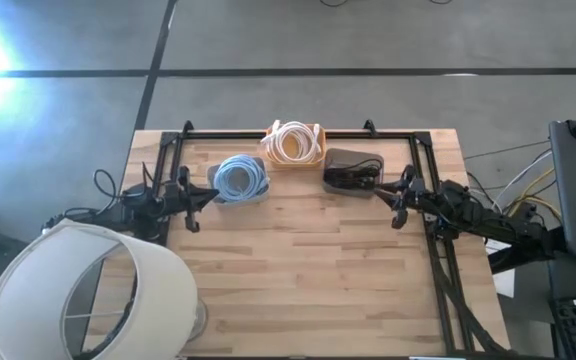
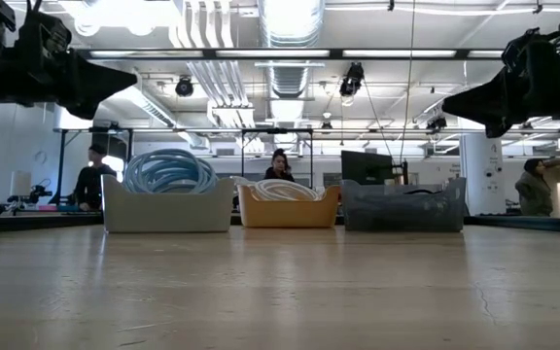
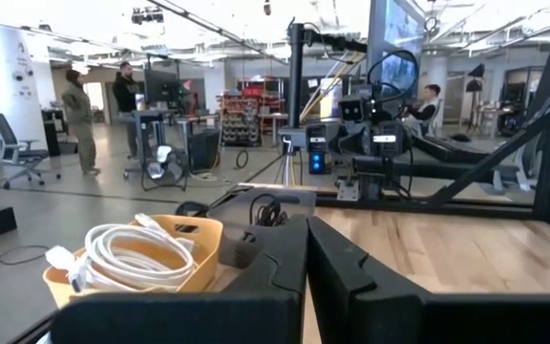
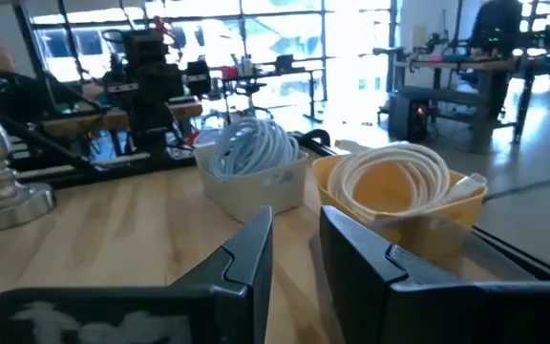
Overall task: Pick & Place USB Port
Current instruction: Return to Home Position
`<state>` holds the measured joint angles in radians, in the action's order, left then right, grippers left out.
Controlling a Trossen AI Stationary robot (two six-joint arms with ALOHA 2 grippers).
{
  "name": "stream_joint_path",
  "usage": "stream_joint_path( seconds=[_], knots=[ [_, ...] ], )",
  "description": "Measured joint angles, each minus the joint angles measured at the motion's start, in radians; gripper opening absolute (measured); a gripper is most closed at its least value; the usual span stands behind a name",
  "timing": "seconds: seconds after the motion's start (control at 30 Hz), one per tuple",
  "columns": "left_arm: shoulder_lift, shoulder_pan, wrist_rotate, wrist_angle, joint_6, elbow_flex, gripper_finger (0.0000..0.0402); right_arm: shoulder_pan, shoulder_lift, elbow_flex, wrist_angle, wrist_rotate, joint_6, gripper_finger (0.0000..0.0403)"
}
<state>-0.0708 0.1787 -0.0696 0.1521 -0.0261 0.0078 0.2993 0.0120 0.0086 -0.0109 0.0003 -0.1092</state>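
Here, both arms hang above the table (image 1: 298, 290), clear of its surface, holding nothing. The left gripper (image 1: 214, 197) sits at approx. 10 o'clock from table ctr, its tip aimed inward and just beside the gray bin (image 1: 263, 193). Its jaws are pressed together w/ only a thin slit between them, per the left wrist view. The right gripper (image 1: 392, 193) sits at approx. 2 o'clock, its tip just beside the dark bin (image 1: 348, 158). Its jaws stand narrowly parted, a strip of table showing through the gap.

Three bins line the far edge, none touching:
- Gray bin at 11 o'clock, w/ coiled light blue cables (image 1: 240, 178) heaped above its rim.
- Yellow bin (image 1: 320, 140) at 12 o'clock, a bit farther back, w/ a coiled white cable (image 1: 291, 143).
- Dark bin at 1 o'clock, w/ dark cables (image 1: 353, 178) inside.

A white lampshade (image 1: 78, 290) overlaps the table's 7 o'clock corner. People stand in the room beyond.
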Motion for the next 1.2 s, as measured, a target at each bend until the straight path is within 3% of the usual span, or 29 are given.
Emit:
stream_joint_path(
  seconds=[0.47, 1.2],
  knots=[
    [-0.005, 0.000, -0.002, -0.007, 0.000, -0.001, 0.0014, 0.000, 0.038, 0.000, 0.001, 0.003, 0.011, 0.0098],
    [-0.005, 0.000, -0.002, -0.007, 0.000, -0.002, 0.0014, 0.000, 0.036, 0.000, 0.001, 0.003, 0.014, 0.0075]
  ],
)
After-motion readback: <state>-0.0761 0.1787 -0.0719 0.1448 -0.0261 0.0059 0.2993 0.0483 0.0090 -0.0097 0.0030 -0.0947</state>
